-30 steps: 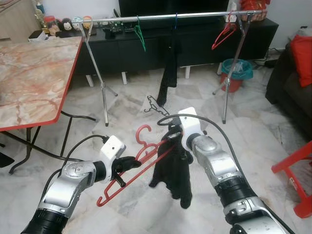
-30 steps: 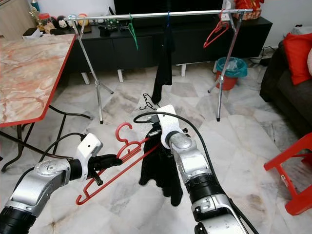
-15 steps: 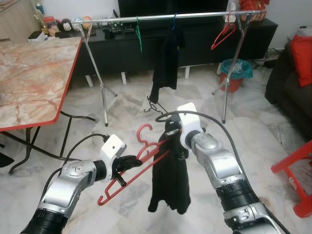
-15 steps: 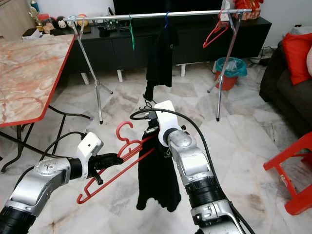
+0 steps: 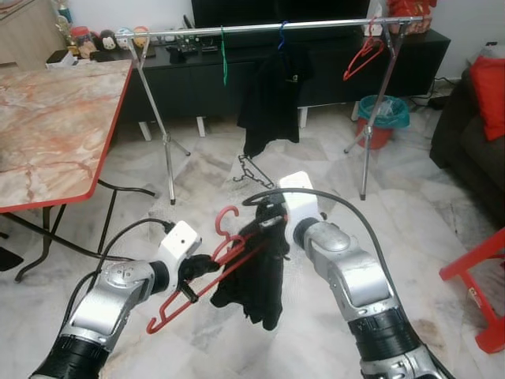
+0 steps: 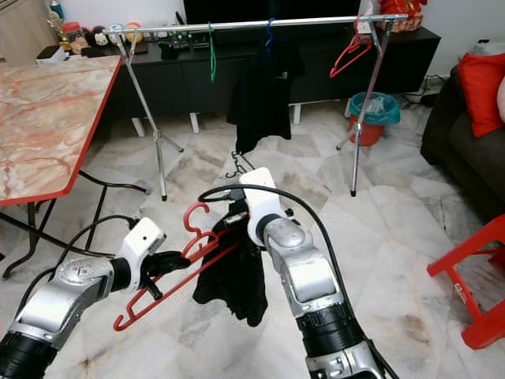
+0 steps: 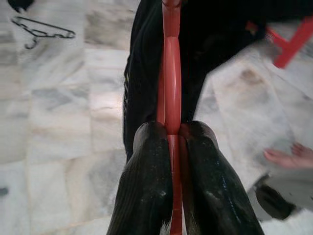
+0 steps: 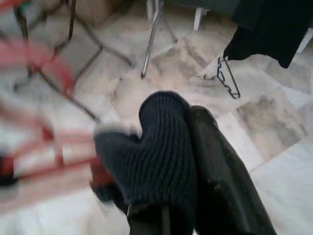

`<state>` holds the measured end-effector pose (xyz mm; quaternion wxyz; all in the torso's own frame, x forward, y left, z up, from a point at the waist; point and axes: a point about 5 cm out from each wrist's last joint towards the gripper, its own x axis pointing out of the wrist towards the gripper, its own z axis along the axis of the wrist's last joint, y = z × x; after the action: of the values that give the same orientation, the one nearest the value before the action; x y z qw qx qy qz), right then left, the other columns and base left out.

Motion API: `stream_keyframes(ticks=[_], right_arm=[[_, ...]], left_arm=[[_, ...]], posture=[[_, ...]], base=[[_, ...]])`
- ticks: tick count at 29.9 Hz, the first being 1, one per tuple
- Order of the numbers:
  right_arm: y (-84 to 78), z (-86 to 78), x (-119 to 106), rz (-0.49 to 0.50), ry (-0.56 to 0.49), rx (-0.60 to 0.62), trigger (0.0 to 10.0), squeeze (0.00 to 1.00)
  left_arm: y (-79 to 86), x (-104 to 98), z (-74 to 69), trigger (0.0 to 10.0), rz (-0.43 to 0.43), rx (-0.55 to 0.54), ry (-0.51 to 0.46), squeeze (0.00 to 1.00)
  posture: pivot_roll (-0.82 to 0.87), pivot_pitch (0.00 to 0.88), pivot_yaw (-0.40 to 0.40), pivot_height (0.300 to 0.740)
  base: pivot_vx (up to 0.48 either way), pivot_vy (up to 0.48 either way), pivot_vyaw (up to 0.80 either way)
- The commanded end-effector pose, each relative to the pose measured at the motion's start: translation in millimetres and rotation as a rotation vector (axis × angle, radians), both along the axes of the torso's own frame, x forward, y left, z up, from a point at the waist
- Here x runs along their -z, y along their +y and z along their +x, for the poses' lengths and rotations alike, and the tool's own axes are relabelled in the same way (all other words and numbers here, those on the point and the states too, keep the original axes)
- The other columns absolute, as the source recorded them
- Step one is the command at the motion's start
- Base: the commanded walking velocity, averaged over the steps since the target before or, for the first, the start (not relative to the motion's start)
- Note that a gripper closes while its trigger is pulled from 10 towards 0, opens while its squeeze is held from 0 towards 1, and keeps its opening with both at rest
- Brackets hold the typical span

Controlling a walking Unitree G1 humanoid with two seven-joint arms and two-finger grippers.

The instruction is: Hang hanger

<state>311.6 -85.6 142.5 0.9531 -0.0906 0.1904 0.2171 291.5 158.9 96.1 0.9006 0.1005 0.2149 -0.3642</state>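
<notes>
One red hanger [image 5: 207,272]: stiff, light; left end effector [image 7: 168,147] clamps its bar. Black garment [image 5: 251,283]: soft, limp; right end effector [image 8: 188,161] pinches it.

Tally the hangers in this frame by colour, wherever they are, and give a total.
Red: 2, one held in the left hand, one on the rail
Green: 1, on the rail
Blue: 1, carrying the black garment on the rail
Black: 1, on the floor
Total: 5
</notes>
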Motion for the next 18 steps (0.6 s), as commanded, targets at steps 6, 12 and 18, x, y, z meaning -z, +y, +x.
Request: stream_keyframes(ticks=[6,12,18], right_arm=[[6.4,-19.4,-4,-0.029,0.018,-0.098,10.0,0.00],[0.8,-26.1,-5,-0.069,0.032,-0.102,10.0,0.00],[0.1,-20.2,-7,-0.096,-0.007,-0.116,10.0,0.00]], left_arm=[[8.8,-15,16.0,10.0,0.015,-0.098,-0.094,0.00],[9.6,-19,21.0,10.0,-0.033,-0.130,-0.103,0.00],[-5.3,-27,6.7,10.0,-0.157,0.033,-0.086,0.00]], posture=[[-0.04,0.000,0.023,0.736],[-0.05,0.000,0.024,0.736],[-0.04,0.000,0.024,0.736]], base=[[0.000,0.000,0.00],[0.000,0.000,0.00],[0.000,0.000,0.00]])
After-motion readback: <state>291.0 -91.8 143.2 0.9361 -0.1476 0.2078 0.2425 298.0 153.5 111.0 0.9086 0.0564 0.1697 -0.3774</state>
